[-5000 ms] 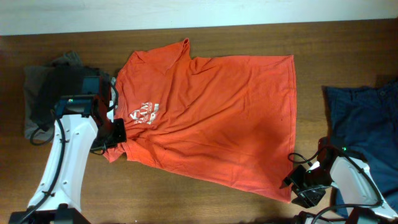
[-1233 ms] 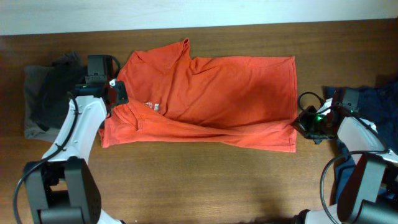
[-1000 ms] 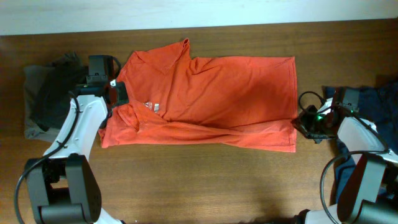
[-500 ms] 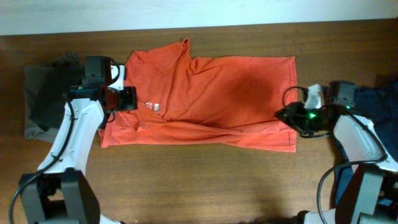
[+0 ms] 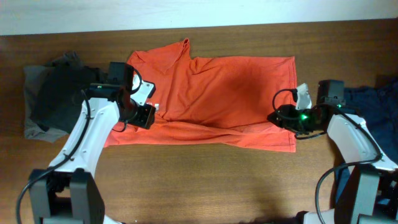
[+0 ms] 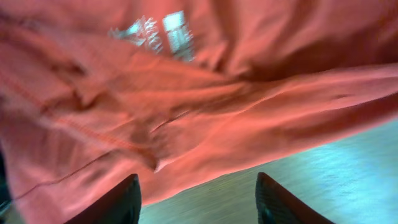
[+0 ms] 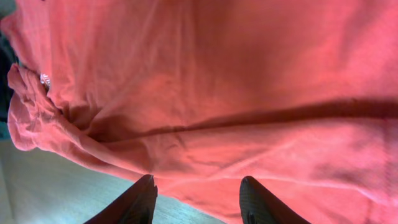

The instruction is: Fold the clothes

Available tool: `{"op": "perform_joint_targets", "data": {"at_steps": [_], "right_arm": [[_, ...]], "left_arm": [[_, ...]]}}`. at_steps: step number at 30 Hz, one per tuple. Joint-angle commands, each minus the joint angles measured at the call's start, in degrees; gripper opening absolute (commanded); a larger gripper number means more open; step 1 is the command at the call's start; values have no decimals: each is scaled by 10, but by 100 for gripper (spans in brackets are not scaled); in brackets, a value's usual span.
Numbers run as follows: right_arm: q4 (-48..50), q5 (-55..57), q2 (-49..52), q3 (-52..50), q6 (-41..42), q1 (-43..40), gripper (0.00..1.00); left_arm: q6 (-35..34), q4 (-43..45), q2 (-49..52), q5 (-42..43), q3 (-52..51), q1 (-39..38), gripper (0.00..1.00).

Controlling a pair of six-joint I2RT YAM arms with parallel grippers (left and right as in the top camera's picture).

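The orange T-shirt (image 5: 211, 93) lies across the middle of the table with its front part folded back over itself, the white chest print (image 5: 151, 104) peeking out at the fold. My left gripper (image 5: 142, 116) hovers over the shirt's left front part; in its wrist view the gripper (image 6: 199, 208) is open and empty, above the folded edge (image 6: 186, 162) and bare wood. My right gripper (image 5: 277, 118) is over the shirt's right end; in its wrist view the gripper (image 7: 198, 202) is open with mostly cloth (image 7: 217, 93) below it.
A dark grey garment (image 5: 48, 99) lies bunched at the table's left end beside the left arm. Blue jeans (image 5: 373, 118) lie at the right end behind the right arm. Bare wood (image 5: 205, 180) runs along the front.
The left gripper has let go of the shirt's side edge and opened, and both grippers have moved inward over the cloth: the left one right and forward, the right one mostly forward. The shirt stays folded.
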Motion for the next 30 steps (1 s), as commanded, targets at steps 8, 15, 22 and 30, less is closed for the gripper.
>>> {"op": "perform_joint_targets", "data": {"at_steps": [8,15,22,30], "right_arm": [[-16,5,-11,10,-2,-17,48],[-16,5,-11,10,-3,-17,48],[-12,5,-11,10,-2,-17,48],[-12,5,-11,10,-2,-17,48]], "left_arm": [[-21,-5,101,-69,6,2,35],[-21,2,123,-59,9,2,6],[-33,4,123,-54,69,2,1],[-29,95,127,-54,92,2,1]]}}
